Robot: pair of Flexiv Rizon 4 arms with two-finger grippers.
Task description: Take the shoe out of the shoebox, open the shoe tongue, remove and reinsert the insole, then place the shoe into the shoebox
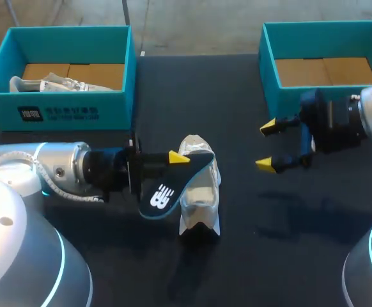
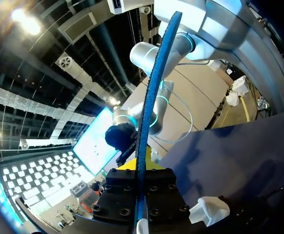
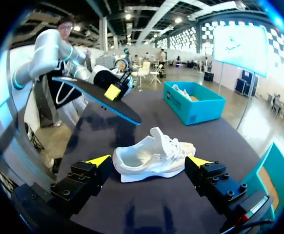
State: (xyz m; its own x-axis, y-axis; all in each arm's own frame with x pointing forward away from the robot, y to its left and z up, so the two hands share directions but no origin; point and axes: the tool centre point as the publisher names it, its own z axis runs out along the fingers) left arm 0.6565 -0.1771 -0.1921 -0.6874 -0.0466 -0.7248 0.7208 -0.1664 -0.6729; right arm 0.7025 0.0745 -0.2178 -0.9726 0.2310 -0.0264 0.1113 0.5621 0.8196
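The left end effector point(image 1: 173, 160) is clamped on a dark blue foam insole point(image 1: 167, 188), holding it off the dark surface point(image 1: 256, 243) just beside the white mesh sneaker point(image 1: 200, 198), which stands there on its sole. The right end effector point(image 1: 269, 146) hangs spread wide, gripping nothing. Farther back, the left teal cardboard shoebox point(image 1: 64, 114) holds another white shoe point(image 1: 45, 83).

insole point(image 1: 160, 195) in left claw point(image 1: 176, 160), over shoe point(image 1: 199, 198). shoe ahead of right claw point(image 1: 266, 146), left shoebox point(image 1: 58, 114) farther ahead; right shoebox point(image 1: 269, 61) beside right claw.

Dark matte tabletop point(image 1: 256, 96), soft shadows.
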